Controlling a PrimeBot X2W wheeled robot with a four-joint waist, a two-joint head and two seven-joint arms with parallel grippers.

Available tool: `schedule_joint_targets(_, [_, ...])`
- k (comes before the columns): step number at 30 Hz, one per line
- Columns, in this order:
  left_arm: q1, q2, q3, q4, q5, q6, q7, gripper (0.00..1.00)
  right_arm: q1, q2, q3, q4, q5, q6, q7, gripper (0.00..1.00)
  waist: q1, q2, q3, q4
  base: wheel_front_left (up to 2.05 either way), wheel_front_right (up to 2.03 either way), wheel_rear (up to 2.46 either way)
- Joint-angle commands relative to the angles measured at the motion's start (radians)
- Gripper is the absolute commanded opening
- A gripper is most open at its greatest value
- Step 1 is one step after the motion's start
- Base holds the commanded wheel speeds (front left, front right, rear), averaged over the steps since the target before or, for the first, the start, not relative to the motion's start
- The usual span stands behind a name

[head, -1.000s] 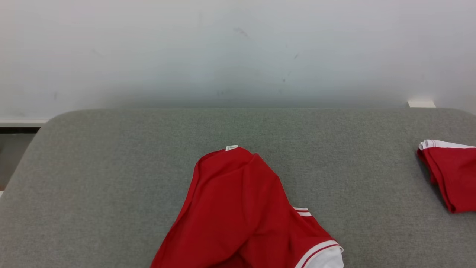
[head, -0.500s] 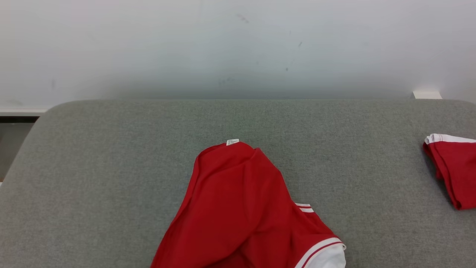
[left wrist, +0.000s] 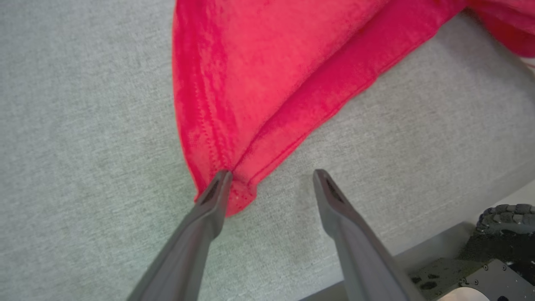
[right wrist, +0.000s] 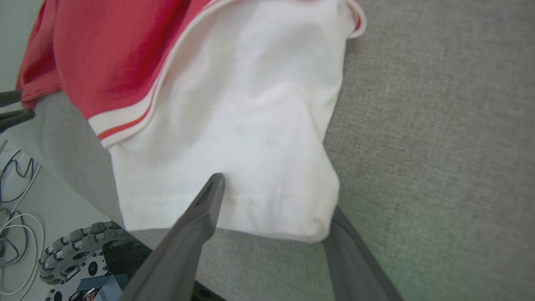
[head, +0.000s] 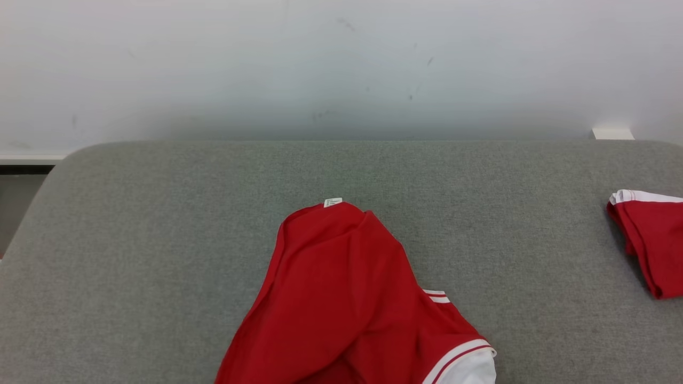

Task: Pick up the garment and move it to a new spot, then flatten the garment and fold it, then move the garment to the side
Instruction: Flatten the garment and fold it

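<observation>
1. Centrally in the head view, a crumpled red knit garment with white striped trim (head: 341, 288) lies on a grey woven-fabric padded surface (head: 133, 224); it runs off the bottom edge, and a small white label (head: 332, 202) sits at its far tip.
2. Well apart from it, at the right edge, lies a second red cloth piece with a white band (head: 648, 245); behind the surface stands a pale scuffed wall (head: 341, 64).
3. From the left wrist, the left gripper (left wrist: 272, 171) has its jaws released and spread; one fingertip touches the stitched red hem corner, and the other rests over bare grey fabric.
4. From the right wrist, the right gripper (right wrist: 276, 192) is also released and wide; one finger lies above the garment's white panel (right wrist: 250, 125), while the other finger's tip is hidden beneath the panel's corner.
5. Beyond the surface's near edge, a dark roller wheel (right wrist: 79, 246) and loose cables (right wrist: 16, 234) sit on the floor.
</observation>
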Motion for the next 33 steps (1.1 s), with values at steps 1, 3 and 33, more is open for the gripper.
schedule_joint_targets(1, [-0.016,0.01,0.0,0.006,0.019,0.003,-0.006,1.0,-0.011,0.002,0.007,0.011,0.007,-0.003,0.0,1.0,0.0,0.0,0.004,0.001,0.0,0.0,0.0])
schedule_joint_targets(3, [-0.031,0.003,-0.001,0.025,0.012,0.007,-0.019,1.0,-0.018,0.008,0.013,0.012,0.009,-0.003,0.001,1.0,0.0,0.0,0.01,0.0,0.0,0.0,0.0])
schedule_joint_targets(33, [-0.214,0.083,0.036,-0.262,-0.224,-0.029,0.121,0.0,-0.179,-0.087,-0.145,-0.335,0.477,-0.003,-0.186,0.0,0.0,0.0,-0.075,0.01,0.0,0.0,0.0])
